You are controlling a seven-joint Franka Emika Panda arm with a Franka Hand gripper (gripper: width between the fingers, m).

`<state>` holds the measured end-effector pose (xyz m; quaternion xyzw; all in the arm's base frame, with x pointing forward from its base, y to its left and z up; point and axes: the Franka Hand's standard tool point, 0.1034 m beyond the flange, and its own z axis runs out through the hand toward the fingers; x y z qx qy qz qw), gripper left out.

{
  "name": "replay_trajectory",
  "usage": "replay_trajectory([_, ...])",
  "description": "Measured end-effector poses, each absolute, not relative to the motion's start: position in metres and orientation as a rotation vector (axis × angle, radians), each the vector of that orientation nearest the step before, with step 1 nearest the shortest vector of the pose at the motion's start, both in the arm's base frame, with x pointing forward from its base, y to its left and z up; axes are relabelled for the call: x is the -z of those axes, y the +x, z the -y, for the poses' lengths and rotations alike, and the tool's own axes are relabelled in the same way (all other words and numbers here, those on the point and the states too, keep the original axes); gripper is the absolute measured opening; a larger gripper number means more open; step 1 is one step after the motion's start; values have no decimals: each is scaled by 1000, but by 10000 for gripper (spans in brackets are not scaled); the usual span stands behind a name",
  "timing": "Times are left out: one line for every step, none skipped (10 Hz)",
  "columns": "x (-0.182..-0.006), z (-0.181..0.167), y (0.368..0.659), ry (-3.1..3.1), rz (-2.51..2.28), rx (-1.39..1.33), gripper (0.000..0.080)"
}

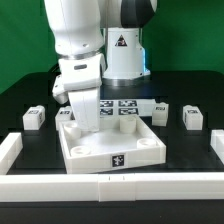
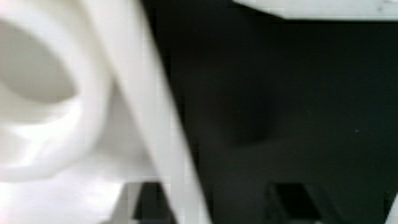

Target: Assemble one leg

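The large white square panel point(image 1: 112, 152) lies in the middle of the black table, with round holes near its corners. My gripper point(image 1: 87, 122) reaches down at the panel's back corner on the exterior view's left. In the wrist view the gripper point(image 2: 228, 206) is open. The panel's raised rim point(image 2: 146, 110) runs close beside one dark fingertip point(image 2: 164, 202), and nothing is held. A round hole of the panel point(image 2: 39, 90) fills one side, blurred. Small white legs with tags lie apart: one at the left point(image 1: 35, 118), one partly hidden by my gripper point(image 1: 65, 114), two at the right point(image 1: 160, 110) point(image 1: 192, 117).
The marker board point(image 1: 127, 106) lies flat just behind the panel. White low walls border the table at the left point(image 1: 10, 150), right point(image 1: 214, 148) and front point(image 1: 110, 186). The robot's base point(image 1: 124, 55) stands at the back.
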<state>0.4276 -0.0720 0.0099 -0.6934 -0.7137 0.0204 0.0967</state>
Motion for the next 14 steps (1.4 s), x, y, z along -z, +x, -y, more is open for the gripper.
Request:
replay_trajectory([-10,72,428,-2053,2114,-60,131])
replay_trajectory([-11,73,429,-2060,2116,-55,76])
replay_trajectory([-11,73,429,-2062,2116,-55,76])
replay_trajectory([-11,73,429,-2062,2116,-55,76])
replay_trajectory([-11,73,430,-2062,2116,-55,76])
replay_trajectory([-11,73,430,-2062,2116,-55,76])
replay_trajectory([-10,73,430,-2064,2114,-55,76])
replay_trajectory([-10,67,433,-2086,2094,-55,76])
replay_trajectory([-10,55,438,-2112,2072,-60,76])
replay_trajectory([-10,40,443,-2135,2050,-56,76])
replay_trajectory([-10,19,450,-2150,2033,-46,77])
replay_trajectory([-10,-1,457,-2141,2039,-35,77])
replay_trajectory([-10,-13,461,-2122,2058,-19,77])
replay_trajectory([-10,-24,464,-2111,2075,3,77])
